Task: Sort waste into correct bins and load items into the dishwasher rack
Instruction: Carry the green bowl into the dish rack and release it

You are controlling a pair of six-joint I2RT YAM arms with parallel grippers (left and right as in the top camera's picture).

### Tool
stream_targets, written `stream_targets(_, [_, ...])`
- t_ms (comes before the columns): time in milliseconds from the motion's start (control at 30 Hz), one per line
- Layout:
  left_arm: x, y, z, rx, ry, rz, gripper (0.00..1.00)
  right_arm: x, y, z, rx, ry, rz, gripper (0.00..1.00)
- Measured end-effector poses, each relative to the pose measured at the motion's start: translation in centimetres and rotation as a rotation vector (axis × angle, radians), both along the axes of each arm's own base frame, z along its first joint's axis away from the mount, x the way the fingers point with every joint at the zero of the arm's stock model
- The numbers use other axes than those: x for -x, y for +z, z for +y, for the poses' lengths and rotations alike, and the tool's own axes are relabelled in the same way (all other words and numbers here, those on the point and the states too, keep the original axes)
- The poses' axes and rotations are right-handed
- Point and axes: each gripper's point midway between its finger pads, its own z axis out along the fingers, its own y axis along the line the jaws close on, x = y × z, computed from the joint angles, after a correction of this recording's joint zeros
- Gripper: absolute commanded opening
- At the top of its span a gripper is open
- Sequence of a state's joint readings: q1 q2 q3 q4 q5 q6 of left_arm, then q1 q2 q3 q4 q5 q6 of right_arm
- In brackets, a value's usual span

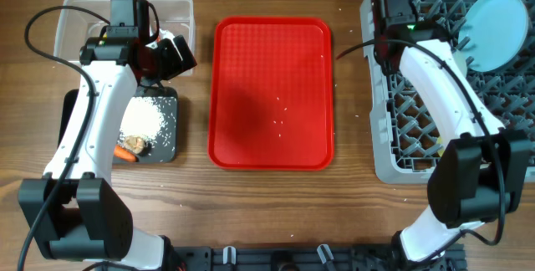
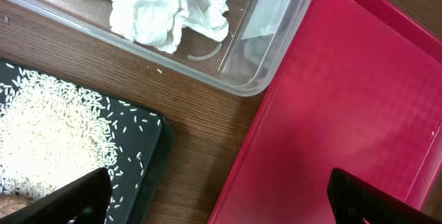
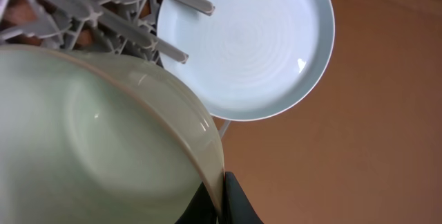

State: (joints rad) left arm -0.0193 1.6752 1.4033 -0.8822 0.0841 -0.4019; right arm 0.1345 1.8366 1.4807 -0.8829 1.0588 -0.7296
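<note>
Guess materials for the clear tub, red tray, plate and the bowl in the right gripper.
Clear tub: thin transparent plastic, glossy; see-through walls, rounded moulded rim.
Red tray: likely moulded plastic; fine embossed pattern, soft sheen.
Plate: glazed ceramic or melamine, cannot tell; smooth, faint concentric rings, sharp highlight.
Bowl: same kind of look; glossy, thin rim.

The red tray (image 1: 272,53) lies flat and almost bare in the middle, so the widest open passage runs above it. 2 narrow strips of bare worktop (image 1: 347,95) flank it, 1 beside the clear tub (image 1: 184,12) and black tray (image 1: 171,141), 1 beside the dishwasher rack (image 1: 380,137). The left arm (image 1: 92,112) stretches over those 2 bins and covers much of them. In the rack, upright pegs (image 3: 124,27), the standing plate (image 1: 497,16), a bowl (image 3: 90,134) near it and the right arm (image 1: 443,79) crowd the space.
</note>
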Motion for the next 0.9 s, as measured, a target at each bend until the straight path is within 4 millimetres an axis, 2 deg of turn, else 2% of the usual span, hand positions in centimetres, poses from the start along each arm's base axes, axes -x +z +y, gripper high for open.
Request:
stream_targets(167, [0.0,0.0,0.0,0.0,0.0,0.0,1.0,-0.4,-0.4,0.3,-0.035,0.009,-0.014,0.04])
stream_targets(267, [0.0,0.0,0.0,0.0,0.0,0.0,1.0,-0.5,-1.2,1.3,-0.083,0.038,0.003,0.04])
stream_targets(433, [0.0,0.0,0.0,0.0,0.0,0.0,1.0,-0.6,-1.2,1.7,-0.081,0.055,0.012,0.04])
stream_targets(567, [0.0,0.0,0.0,0.0,0.0,0.0,1.0,-1.7,0.4,1.3,-0.013,0.047,-0.059,0.04])
stream_targets(667, [0.0,0.0,0.0,0.0,0.0,0.0,1.0,-1.6,0.9,0.9,0.024,0.035,-0.062,0.04])
stream_targets(800, [0.0,0.0,0.0,0.0,0.0,0.0,1.0,-1.7,0.0,0.6,0.096,0.017,-0.019,0.04])
stream_targets(900, [0.0,0.0,0.0,0.0,0.0,0.0,1.0,-1.9,-0.3,1.6,0.152,0.03,-0.002,0.04])
